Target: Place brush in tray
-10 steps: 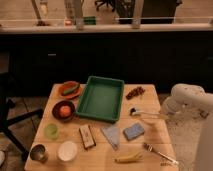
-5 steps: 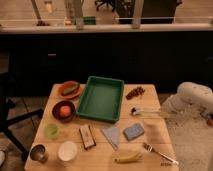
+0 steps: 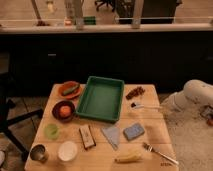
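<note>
Brush (image 3: 146, 106) just right of tray (image 3: 100, 99), clenched tool (image 3: 169, 104) at its handle end, grip unclear

We log the table (image 3: 155, 122) as matt wood and the tray (image 3: 100, 100) as smooth green plastic. Fork (image 3: 160, 154) at 5 o'clock is shiny metal, cup (image 3: 38, 152) at 7 o'clock dull metal. Gripper (image 3: 167, 103) at 3 o'clock, closed, arm shell smooth white.
</note>
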Motion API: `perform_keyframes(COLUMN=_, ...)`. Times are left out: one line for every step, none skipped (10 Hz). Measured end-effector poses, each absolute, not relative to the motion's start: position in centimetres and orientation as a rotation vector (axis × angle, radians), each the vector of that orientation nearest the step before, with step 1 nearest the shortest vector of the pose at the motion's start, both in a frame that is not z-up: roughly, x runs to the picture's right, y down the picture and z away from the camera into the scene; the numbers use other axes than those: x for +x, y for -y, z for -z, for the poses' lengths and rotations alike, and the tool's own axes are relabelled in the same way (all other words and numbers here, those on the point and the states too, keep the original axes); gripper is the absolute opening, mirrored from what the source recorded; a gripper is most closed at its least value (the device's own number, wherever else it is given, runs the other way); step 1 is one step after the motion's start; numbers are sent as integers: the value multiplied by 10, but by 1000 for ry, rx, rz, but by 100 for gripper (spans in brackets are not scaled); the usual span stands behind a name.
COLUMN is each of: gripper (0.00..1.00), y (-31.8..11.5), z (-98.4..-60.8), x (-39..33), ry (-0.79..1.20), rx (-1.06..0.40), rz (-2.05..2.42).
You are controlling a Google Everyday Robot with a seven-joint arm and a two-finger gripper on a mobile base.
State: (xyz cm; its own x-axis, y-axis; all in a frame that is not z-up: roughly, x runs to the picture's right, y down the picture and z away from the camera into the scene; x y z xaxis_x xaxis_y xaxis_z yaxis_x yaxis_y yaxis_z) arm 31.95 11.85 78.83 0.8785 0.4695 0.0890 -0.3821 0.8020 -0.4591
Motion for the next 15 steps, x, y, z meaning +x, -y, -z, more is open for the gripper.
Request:
perform_keyframes(gripper=17, y=-116, z=-786, x=318, ry=217, rx=-443, rz=-460)
perform_keyframes(gripper=17, y=-114, z=-783, x=316, ry=235, rx=-438, rz=-459)
perform_keyframes(gripper=17, y=-111, z=-779, x=312, ry=252, rx=-432, rz=-454)
perform_keyframes(gripper=17, y=-106, z=-776, x=305, ry=269, rx=-426, rz=-441)
perform_keyframes(gripper=17, y=-101, z=-773, x=292, ry=288, rx=-421, rz=-424)
perform_keyframes(gripper=17, y=-95, z=-769, x=277, ry=308, rx=-416, rz=-403)
perform_keyframes(gripper=17, y=-90, z=-766, x=263, ry=324, rx=-412, rz=-384)
perform_keyframes(gripper=17, y=-86, z=-763, x=248, ry=341, rx=-409, rz=-363)
perform_keyframes(gripper=17, y=-83, z=-761, x=237, ry=353, rx=-410, rz=-346)
perform_keyframes(gripper=17, y=-81, z=-760, x=222, ry=369, rx=-413, rz=-324)
perform_keyframes(gripper=17, y=-80, z=-759, x=207, ry=381, rx=-418, rz=-303)
perform_keyframes(gripper=17, y=-78, z=-760, x=193, ry=393, rx=-423, rz=-291)
perform_keyframes(gripper=17, y=-77, z=-760, x=179, ry=407, rx=-430, rz=-278)
perform_keyframes(gripper=17, y=-77, z=-760, x=182, ry=403, rx=-429, rz=-281)
perform_keyframes(gripper=17, y=-78, z=-760, x=185, ry=399, rx=-429, rz=-284)
